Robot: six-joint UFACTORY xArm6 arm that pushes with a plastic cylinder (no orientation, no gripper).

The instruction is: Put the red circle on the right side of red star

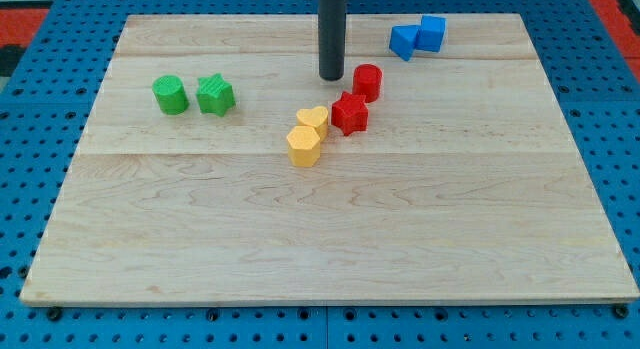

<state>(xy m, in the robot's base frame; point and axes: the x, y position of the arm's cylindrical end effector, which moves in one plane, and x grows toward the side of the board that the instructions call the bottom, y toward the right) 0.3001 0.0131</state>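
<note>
Nearest the camera lies a broad bare stretch of the wooden board [330,249]; the first blocks met going far are the yellow hexagon [303,146] and, touching it on its far right, the yellow heart [313,119]. Just right of the heart sits the red star [350,113], close beside it. The red circle [367,82] stands at the star's far right corner, touching or nearly so; it is thus diagonally beyond the star rather than squarely to its right. The rod [332,34] comes down from the far edge, and its tip [332,78] rests on the board just left of the red circle and just far of the star, a narrow gap showing between tip and circle. That station appears chosen for a push to the right and then nearward, carrying the circle around to the star's right flank; this is a judgement only. The arm carries no jaws, so there is no opening or grip to report. Well apart on the left, a green cylinder [170,94] and a green star [215,94] stand side by side, and two blue blocks [418,36] touch at the far right; neither group lies in the likely path. Risk noted: a push aimed too near would drive the circle into the star and shift it.
</note>
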